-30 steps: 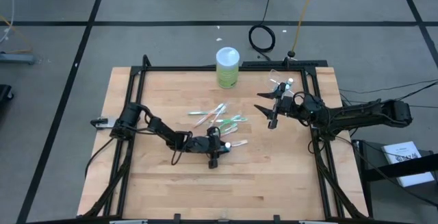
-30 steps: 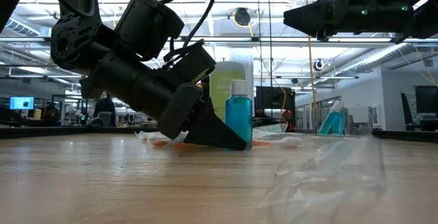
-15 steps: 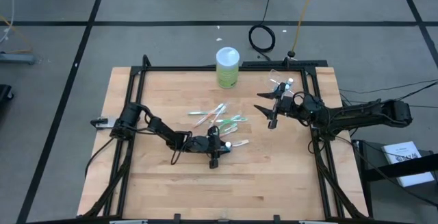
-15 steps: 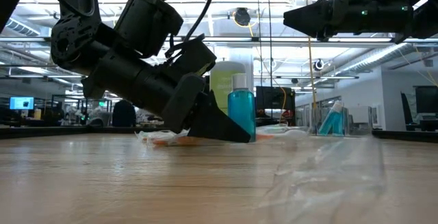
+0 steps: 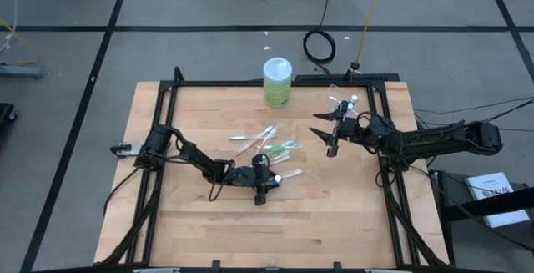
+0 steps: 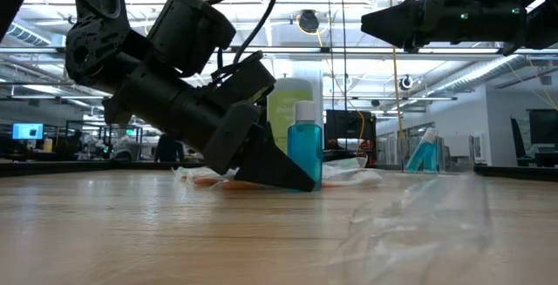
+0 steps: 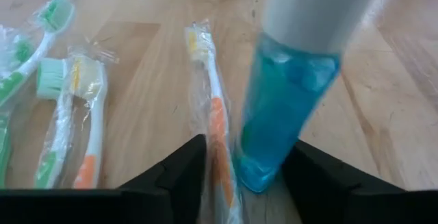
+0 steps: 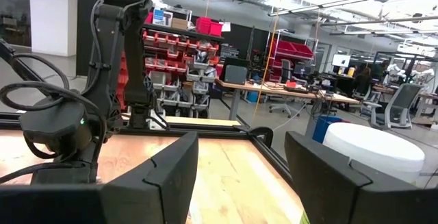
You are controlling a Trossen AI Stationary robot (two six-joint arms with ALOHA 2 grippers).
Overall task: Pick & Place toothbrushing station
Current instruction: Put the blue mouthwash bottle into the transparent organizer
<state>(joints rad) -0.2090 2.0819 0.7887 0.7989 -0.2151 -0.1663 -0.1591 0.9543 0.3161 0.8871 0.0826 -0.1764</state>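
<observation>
My left fingers [image 7: 243,176] sit low on the counter [image 5: 334,214], spread around an upright teal tube [image 7: 284,125] beside the toothbrushes [image 7: 89,125]; grip unclear. Right fingers [image 5: 328,133] hover open, empty.

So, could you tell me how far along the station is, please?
Done: a tilted tube seems to sit in the cup. In hand: the left gripper is at an upright tube. Left: the toothbrushes lie on the table; the right gripper waits open.
</observation>
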